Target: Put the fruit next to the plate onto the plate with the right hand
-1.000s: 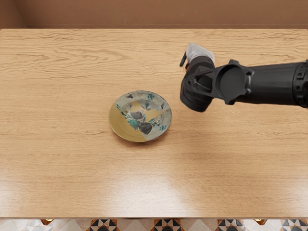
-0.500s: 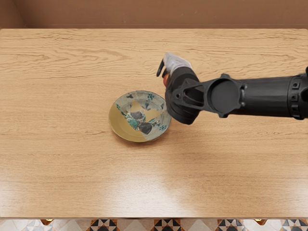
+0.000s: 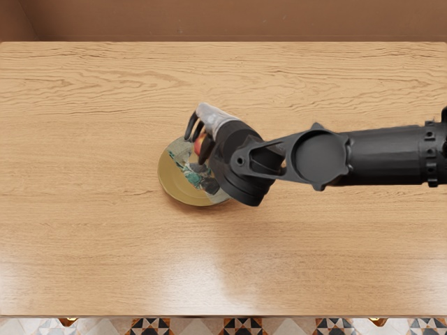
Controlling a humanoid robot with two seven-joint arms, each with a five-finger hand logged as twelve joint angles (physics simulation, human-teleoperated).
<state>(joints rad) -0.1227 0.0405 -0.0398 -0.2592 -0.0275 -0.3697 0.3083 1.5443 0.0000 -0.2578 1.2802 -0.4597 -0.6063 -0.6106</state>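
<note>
Right hand curled round fruit over plate.
Fruit is small, red-orange, mostly hidden by the fingers, above the plate's far half; contact unclear. Likely light, firm, smooth, round, so it could roll on release. Best gripped round its middle.

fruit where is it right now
In the head view the fruit is held in the right hand, near the middle of the table, over the far part of the plate; only a reddish sliver shows.

No readable text, labels or numbers anywhere
</note>
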